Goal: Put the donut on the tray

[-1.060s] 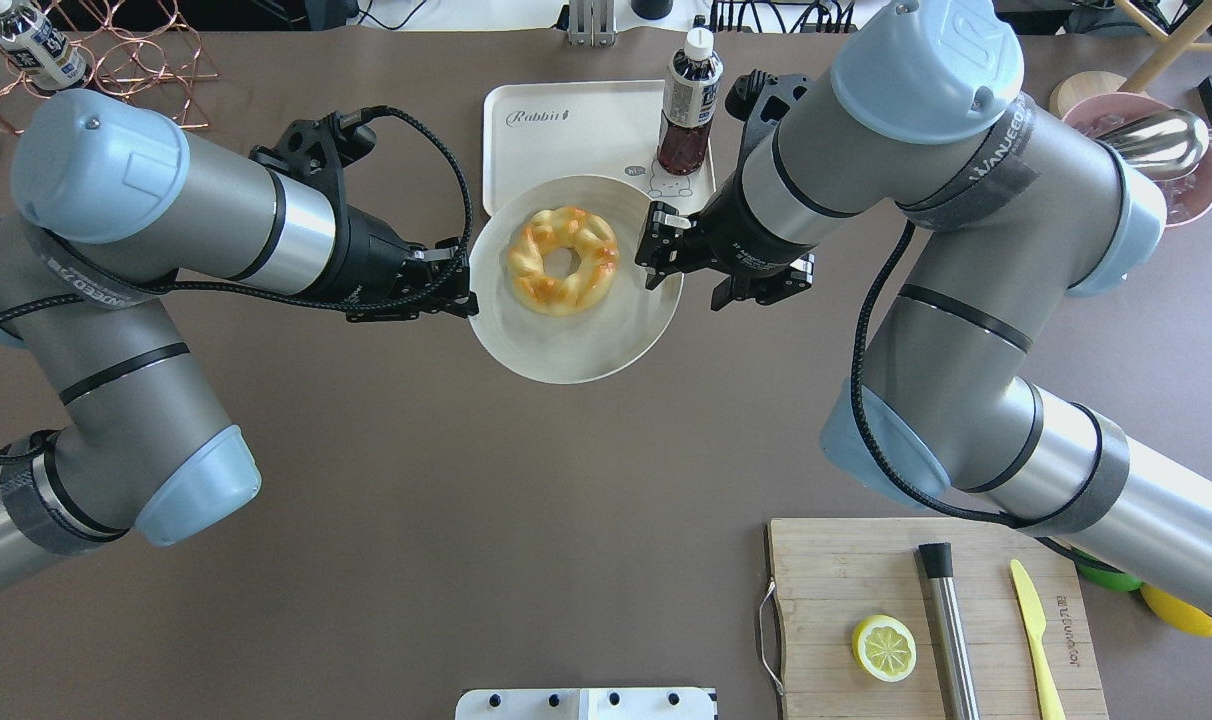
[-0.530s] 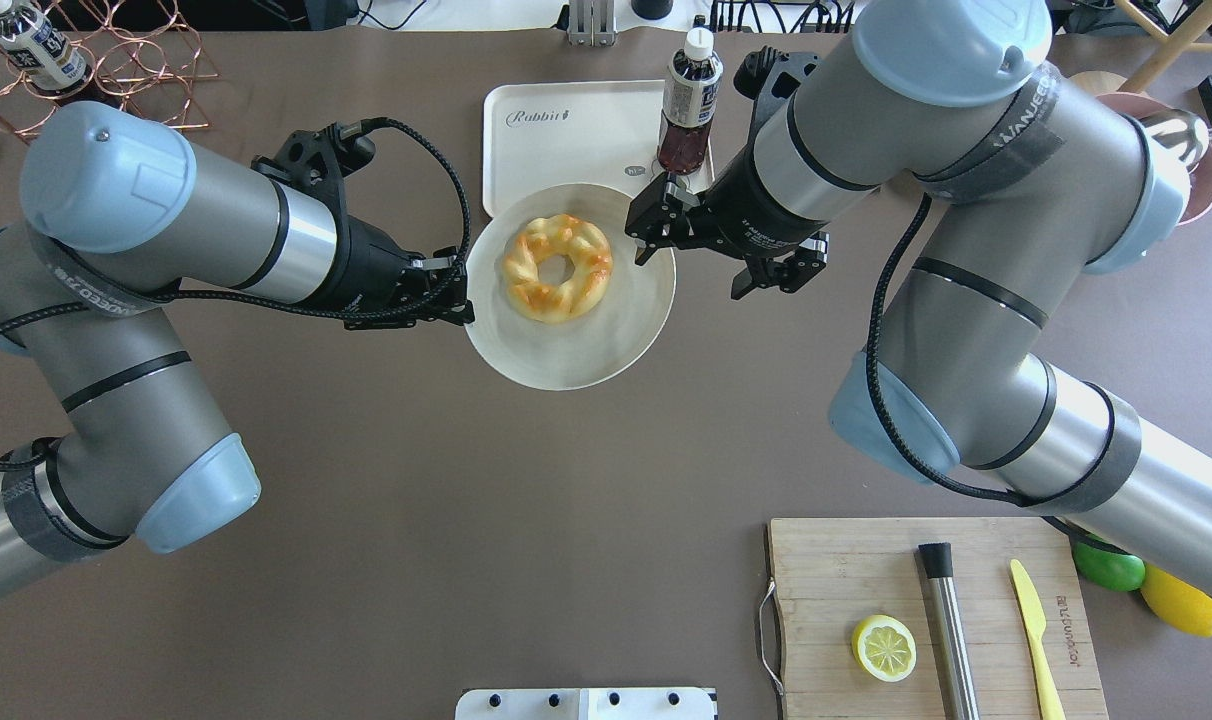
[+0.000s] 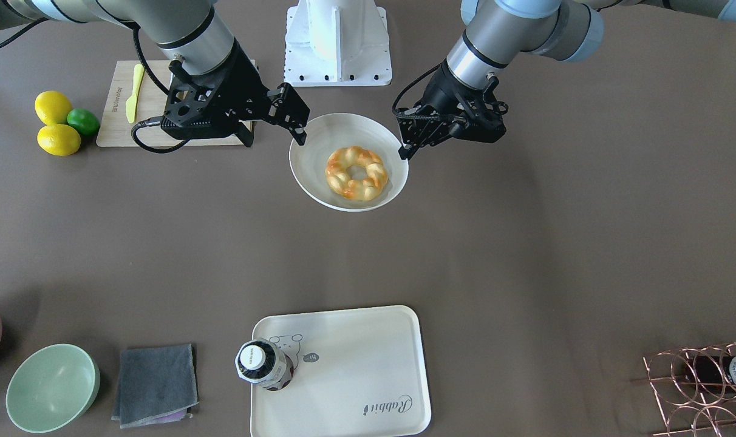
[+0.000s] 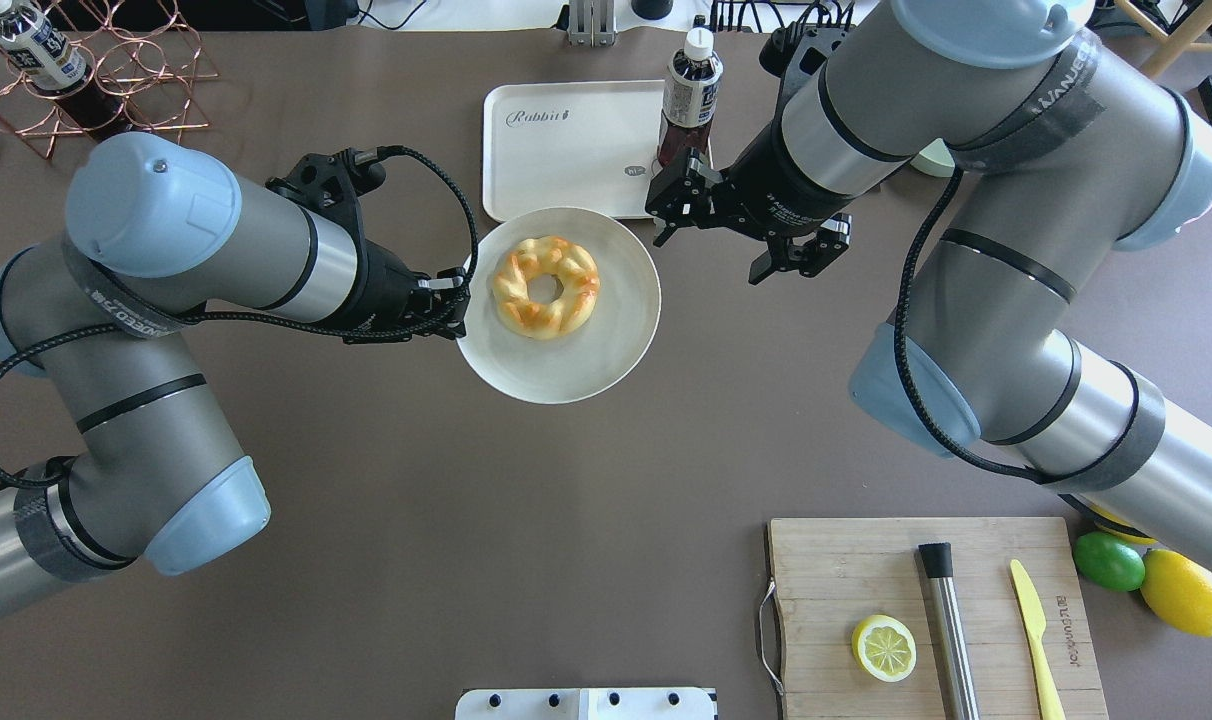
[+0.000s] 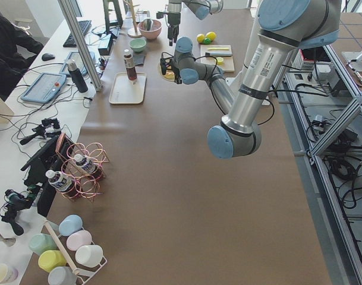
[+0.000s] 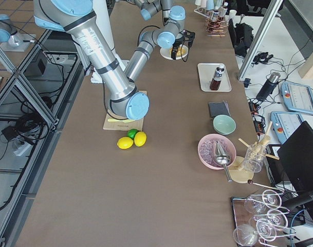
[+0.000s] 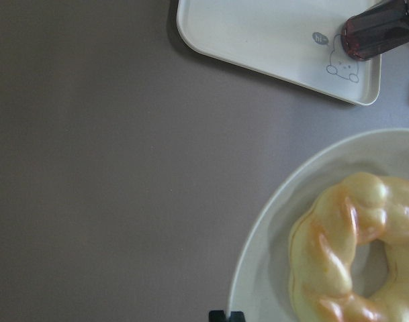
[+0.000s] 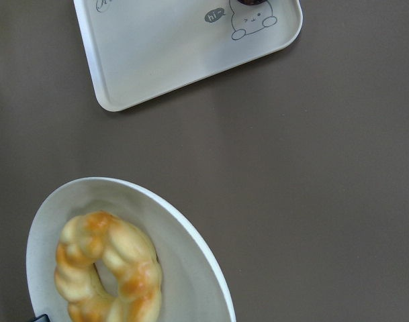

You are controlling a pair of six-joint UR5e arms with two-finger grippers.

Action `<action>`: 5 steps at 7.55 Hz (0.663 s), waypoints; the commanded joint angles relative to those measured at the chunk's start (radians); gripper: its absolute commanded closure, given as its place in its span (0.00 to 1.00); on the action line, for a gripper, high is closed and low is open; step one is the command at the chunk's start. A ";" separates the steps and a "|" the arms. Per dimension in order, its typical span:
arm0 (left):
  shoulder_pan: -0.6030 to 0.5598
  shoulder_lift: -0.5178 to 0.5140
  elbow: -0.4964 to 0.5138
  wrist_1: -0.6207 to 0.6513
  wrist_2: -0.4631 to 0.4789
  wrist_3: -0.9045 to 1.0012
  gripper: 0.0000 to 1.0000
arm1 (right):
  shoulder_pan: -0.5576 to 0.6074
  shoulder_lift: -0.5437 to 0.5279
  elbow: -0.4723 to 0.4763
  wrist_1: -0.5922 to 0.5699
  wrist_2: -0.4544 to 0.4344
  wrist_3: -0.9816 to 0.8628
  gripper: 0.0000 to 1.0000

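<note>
**Braided donut rides a white plate, short of the tray**

The donut (image 4: 546,287) is a plump braided ring with a clean centre hole; its twists are pale golden yellow, glazed with glossy orange-brown patches that are deepest on the side nearest the left arm. It lies flat on a round white plate (image 4: 606,350), a little off centre, and is smaller than the plate.

The left fingers (image 4: 454,300) are pinched closed on the plate's rim; the left wrist view shows their tips at the very edge of the plate. The right fingers (image 3: 296,118) are spread apart and grip nothing; one of them hangs just beside the opposite rim.

The tray (image 4: 566,160) is cream-white, with grey "Rabbit" script and a small bear print; a bottle (image 4: 688,110) of dark drink stands upright on its corner by the bear. In the overhead view the plate's far rim overlaps the tray's near edge; the front-facing view and both wrist views show bare brown tabletop (image 3: 526,243) between plate and tray, so the donut is not on the tray.
</note>
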 commanded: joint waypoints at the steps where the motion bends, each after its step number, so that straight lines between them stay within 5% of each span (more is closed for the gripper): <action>1: -0.057 0.029 -0.013 0.079 -0.003 0.106 1.00 | 0.017 -0.023 -0.001 -0.003 0.001 -0.009 0.00; 5: -0.185 0.267 -0.078 0.075 -0.085 0.333 1.00 | 0.034 -0.055 -0.007 -0.003 -0.002 -0.018 0.00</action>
